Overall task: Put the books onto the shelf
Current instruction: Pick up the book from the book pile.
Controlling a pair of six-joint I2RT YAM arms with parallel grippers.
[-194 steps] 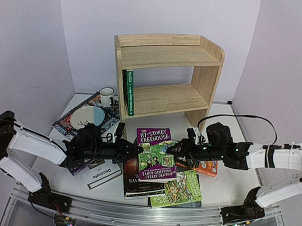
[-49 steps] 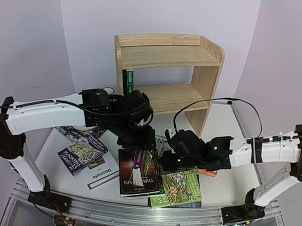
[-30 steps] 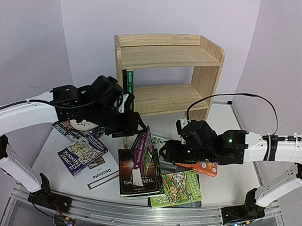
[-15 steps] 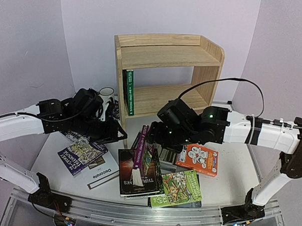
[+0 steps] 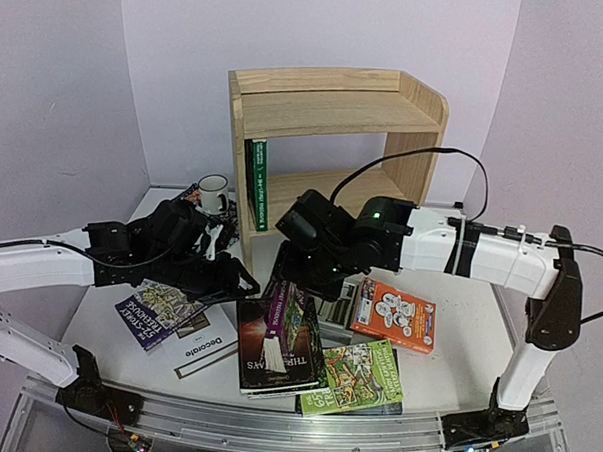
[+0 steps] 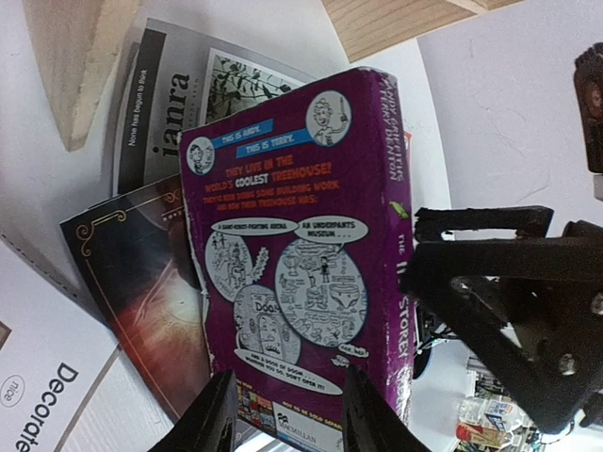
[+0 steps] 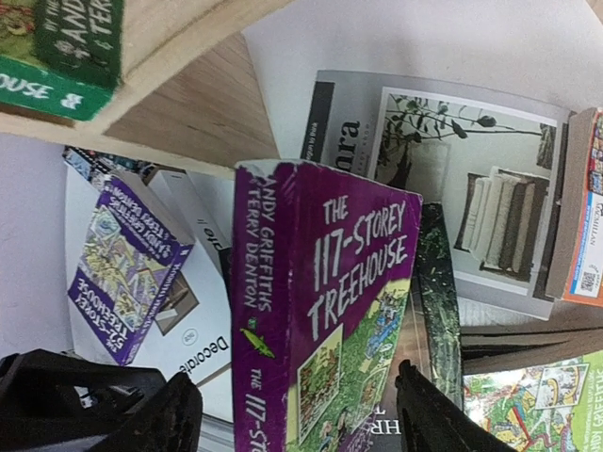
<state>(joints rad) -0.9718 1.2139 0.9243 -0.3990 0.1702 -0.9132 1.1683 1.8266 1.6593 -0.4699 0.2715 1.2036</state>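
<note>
Both arms meet at the pile in front of the shelf (image 5: 331, 112).

Purple book (image 5: 283, 310): not on the shelf. It stands on edge and tilted, on the pile on the table (image 5: 477, 339), near the foot of the shelf's left panel. Its lower edge seems to sit on the dark book (image 5: 270, 370), which lies flat.

Right gripper (image 5: 304, 281): reaches down over the purple book from above. In my right wrist view its fingers (image 7: 179, 414) stand wide on either side of the near end of the book, with the spine and front cover between them. The right finger looks to be against the cover edge, and there is a gap at the spine side. I cannot tell whether it is clamped.

Left gripper (image 5: 241, 280): low, just beside the book on its left. My left wrist view faces the back cover. The fingers (image 6: 219, 419) are parted and lie in front of that cover, with nothing pinched between them. I cannot tell whether they touch it.

Other books:
- Green book (image 5: 256, 184) is upright at the left end of the lower tier. It is the only one on the shelf.
- ianra (image 7: 443, 198) lies flat behind the purple book.
- Orange book (image 5: 398, 315) lies flat to its right.
- Green paperback (image 5: 360, 374) lies flat at the near right.
- Decorate (image 5: 204, 352) lies at the near left, with a blue-purple book (image 5: 158, 310) partly over it.

A mug (image 5: 214, 192) stands left of the shelf.
</note>
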